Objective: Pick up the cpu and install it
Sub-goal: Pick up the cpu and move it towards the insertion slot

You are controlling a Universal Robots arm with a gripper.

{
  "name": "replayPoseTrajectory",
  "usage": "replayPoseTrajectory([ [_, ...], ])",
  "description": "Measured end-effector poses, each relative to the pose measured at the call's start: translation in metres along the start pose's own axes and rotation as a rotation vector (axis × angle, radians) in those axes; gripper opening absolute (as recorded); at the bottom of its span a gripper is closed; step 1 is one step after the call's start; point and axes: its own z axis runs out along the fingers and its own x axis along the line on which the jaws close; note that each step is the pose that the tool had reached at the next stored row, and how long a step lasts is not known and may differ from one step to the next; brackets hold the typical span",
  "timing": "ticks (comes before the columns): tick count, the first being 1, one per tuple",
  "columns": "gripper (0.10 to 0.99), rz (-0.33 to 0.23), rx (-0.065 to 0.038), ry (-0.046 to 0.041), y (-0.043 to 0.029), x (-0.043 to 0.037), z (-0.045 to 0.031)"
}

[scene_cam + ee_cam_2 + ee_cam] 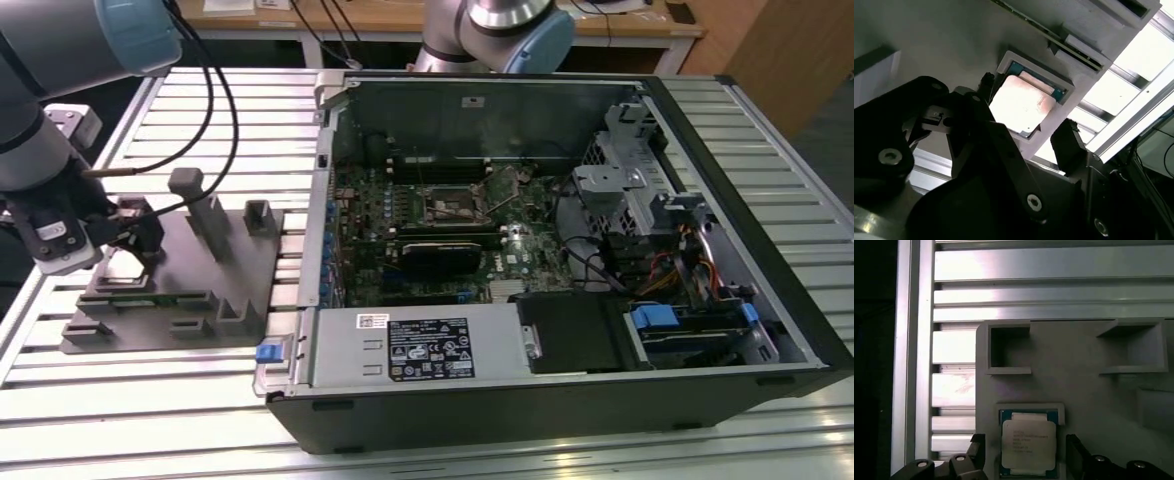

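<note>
Gripper (1025, 441) hangs low over the grey tray (1094, 390) at the exterior view's left, fingers (1074, 450) spread wide either side of the cpu (1029, 442) (gripping nothing), which lies flat in its tray pocket.

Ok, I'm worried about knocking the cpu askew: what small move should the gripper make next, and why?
Probably just closing the jaws on the cpu from where they are. The gripper is open with a finger on each side of the cpu, which lies flat in its tray pocket; neither finger looks to touch it.
</note>
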Motion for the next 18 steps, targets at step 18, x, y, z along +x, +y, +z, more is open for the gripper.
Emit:
replayPoseTrajectory([
  [18,0.553,0.000,0.013,-0.0030,0.0020,0.0000,0.0058],
])
